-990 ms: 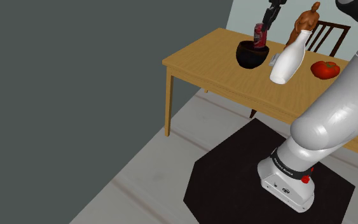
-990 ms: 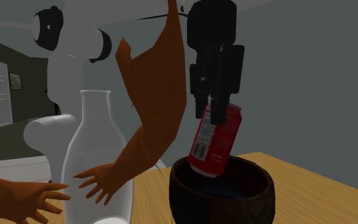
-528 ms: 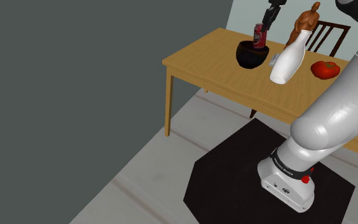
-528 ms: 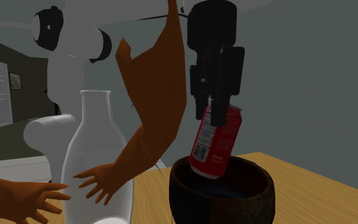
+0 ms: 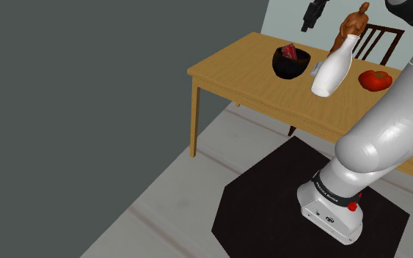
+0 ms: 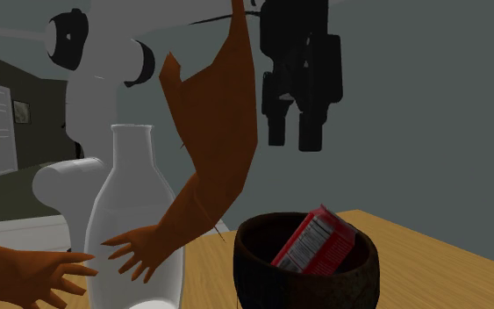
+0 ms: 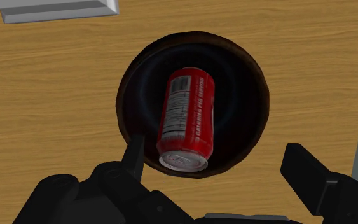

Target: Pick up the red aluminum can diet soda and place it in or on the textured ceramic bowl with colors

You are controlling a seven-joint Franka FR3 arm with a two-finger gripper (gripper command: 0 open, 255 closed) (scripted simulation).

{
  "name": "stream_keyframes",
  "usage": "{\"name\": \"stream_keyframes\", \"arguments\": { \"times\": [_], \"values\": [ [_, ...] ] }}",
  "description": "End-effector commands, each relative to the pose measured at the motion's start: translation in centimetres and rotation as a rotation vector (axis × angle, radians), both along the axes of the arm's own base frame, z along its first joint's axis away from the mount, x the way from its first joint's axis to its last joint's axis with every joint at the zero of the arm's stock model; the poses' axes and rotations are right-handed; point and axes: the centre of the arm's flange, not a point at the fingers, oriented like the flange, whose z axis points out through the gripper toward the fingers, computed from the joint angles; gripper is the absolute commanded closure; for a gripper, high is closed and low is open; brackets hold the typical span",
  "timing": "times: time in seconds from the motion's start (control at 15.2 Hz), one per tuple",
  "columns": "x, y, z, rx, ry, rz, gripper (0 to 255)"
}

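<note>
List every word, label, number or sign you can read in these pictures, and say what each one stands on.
Red can, lying in the dark bowl: white lettering and a white panel of small print, too blurred to read.
Dark band at the arm's foot: tiny white lettering, too small to read.
Nothing can be quoted with certainty.

There is one wooden table (image 5: pixel 234 73), and on it are counted one red soda can (image 7: pixel 185 118), one dark bowl (image 5: pixel 289 68), one white bottle (image 5: pixel 333 73), one brown figurine (image 5: pixel 353 23), one red round fruit (image 5: pixel 374 79) and one flat grey slab (image 7: pixel 56 7), plus one chair (image 5: pixel 379 40) and one dark floor mat (image 5: pixel 271 198).
</note>
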Motion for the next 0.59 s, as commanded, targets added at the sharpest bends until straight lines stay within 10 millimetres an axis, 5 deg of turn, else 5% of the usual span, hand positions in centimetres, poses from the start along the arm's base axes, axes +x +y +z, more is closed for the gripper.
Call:
{"name": "stream_keyframes", "arguments": {
  "times": [0.0, 0.53],
  "values": [
    [-0.2, -0.2, 2.4, 0.001, 0.001, 0.0, 0],
    [-0.2, -0.2, 3.4, 0.001, 0.001, 0.0, 0]
  ]
}}
